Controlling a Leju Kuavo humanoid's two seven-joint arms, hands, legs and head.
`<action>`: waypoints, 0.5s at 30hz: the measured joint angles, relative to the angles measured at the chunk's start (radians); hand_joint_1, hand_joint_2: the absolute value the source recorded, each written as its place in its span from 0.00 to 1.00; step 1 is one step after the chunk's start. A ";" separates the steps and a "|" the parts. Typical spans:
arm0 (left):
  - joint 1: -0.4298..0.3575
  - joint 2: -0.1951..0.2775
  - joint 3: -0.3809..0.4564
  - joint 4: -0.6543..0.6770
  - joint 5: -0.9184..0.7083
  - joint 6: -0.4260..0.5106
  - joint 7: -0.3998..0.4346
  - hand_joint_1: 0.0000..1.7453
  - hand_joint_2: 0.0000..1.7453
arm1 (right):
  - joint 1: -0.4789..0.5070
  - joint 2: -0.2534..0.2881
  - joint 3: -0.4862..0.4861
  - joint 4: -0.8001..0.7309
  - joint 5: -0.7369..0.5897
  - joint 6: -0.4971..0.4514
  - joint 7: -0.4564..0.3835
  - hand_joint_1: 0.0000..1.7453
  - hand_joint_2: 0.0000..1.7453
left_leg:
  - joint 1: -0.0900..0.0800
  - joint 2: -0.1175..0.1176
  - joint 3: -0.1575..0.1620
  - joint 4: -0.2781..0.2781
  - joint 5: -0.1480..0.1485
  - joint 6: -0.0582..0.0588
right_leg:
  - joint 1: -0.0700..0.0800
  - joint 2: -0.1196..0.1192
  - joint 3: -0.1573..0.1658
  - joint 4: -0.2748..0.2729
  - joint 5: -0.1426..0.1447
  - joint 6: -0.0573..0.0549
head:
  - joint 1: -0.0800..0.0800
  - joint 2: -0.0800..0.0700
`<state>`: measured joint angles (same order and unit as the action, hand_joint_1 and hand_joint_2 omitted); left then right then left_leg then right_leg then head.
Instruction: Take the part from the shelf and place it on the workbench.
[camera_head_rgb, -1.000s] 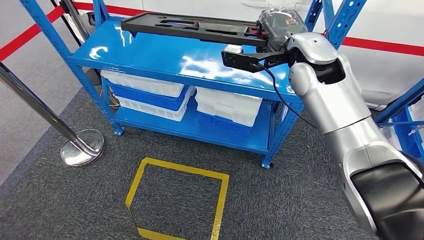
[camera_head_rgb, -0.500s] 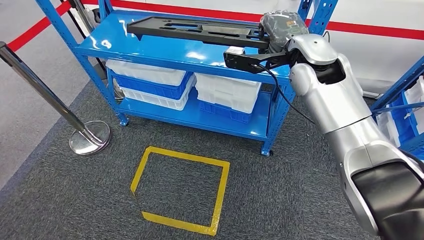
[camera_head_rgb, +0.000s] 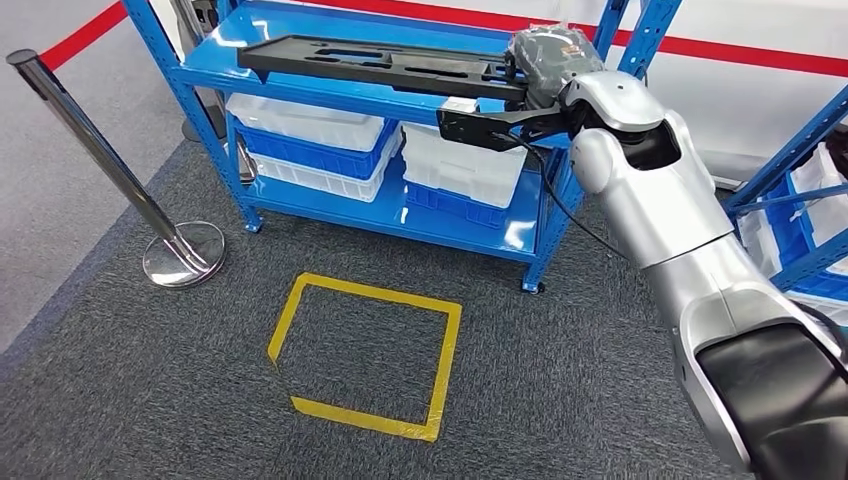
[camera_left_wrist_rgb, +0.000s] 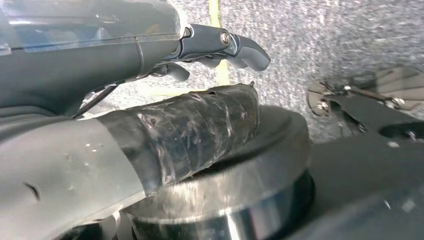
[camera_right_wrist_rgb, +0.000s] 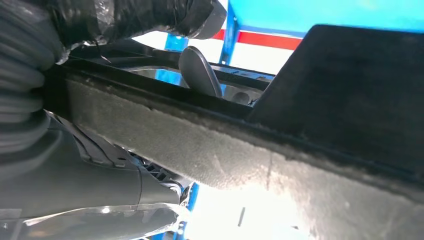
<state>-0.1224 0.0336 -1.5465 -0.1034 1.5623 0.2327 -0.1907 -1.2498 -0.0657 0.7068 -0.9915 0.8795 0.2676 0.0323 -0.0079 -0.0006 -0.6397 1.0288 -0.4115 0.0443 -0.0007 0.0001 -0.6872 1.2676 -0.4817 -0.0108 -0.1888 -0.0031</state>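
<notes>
The part (camera_head_rgb: 380, 62) is a long flat black plate with cut-outs. My right hand (camera_head_rgb: 550, 55), wrapped in a dark cover, grips its right end and holds it level in front of the blue shelf (camera_head_rgb: 400, 25). In the right wrist view the part's thick edge (camera_right_wrist_rgb: 225, 150) runs across close to the camera, with a finger (camera_right_wrist_rgb: 200, 72) curled over it. In the left wrist view my left hand (camera_left_wrist_rgb: 150, 100) hangs over the carpet, its taped thumb and fingers (camera_left_wrist_rgb: 225, 45) apart with nothing between them.
White and blue bins (camera_head_rgb: 310, 130) fill the shelf's lower level. A chrome barrier post (camera_head_rgb: 100, 150) on a round base (camera_head_rgb: 183, 255) stands to the left. A yellow taped square (camera_head_rgb: 370, 345) marks the carpet in front. Another blue rack (camera_head_rgb: 800, 200) stands at the right.
The whole view has shifted: the shelf now sits higher and farther off in the picture, so the camera has moved back. The part stays in my right hand.
</notes>
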 joint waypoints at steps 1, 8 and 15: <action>0.000 -0.002 0.000 0.000 0.000 0.000 0.000 0.00 0.00 | 0.000 0.002 0.000 0.001 0.000 0.000 0.000 1.00 1.00 | -0.003 -0.001 -0.009 0.002 0.008 -0.001 | 0.006 0.000 0.054 -0.074 0.004 -0.015 | 0.000 0.000; 0.001 -0.001 0.000 -0.001 0.006 0.003 0.000 0.00 0.00 | -0.004 0.013 0.002 0.009 -0.002 -0.001 0.000 1.00 1.00 | 0.001 -0.005 -0.049 0.021 -0.004 -0.033 | 0.004 -0.010 0.133 -0.279 0.033 -0.031 | 0.001 0.000; 0.001 0.005 0.000 -0.001 0.006 0.003 0.000 0.00 0.00 | 0.005 0.022 0.004 0.021 -0.002 -0.001 0.001 1.00 1.00 | 0.038 -0.004 -0.023 0.198 -0.071 -0.090 | -0.026 -0.017 0.037 -0.246 0.084 -0.007 | 0.001 0.000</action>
<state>-0.1210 0.0390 -1.5469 -0.1041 1.5684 0.2354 -0.1905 -1.2447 -0.0435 0.7108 -0.9706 0.8774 0.2663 0.0334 0.0296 -0.0042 -0.6627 1.2270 -0.4824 -0.0456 -0.0262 -0.0174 -0.6506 1.0215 -0.3978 -0.0176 -0.1879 -0.0031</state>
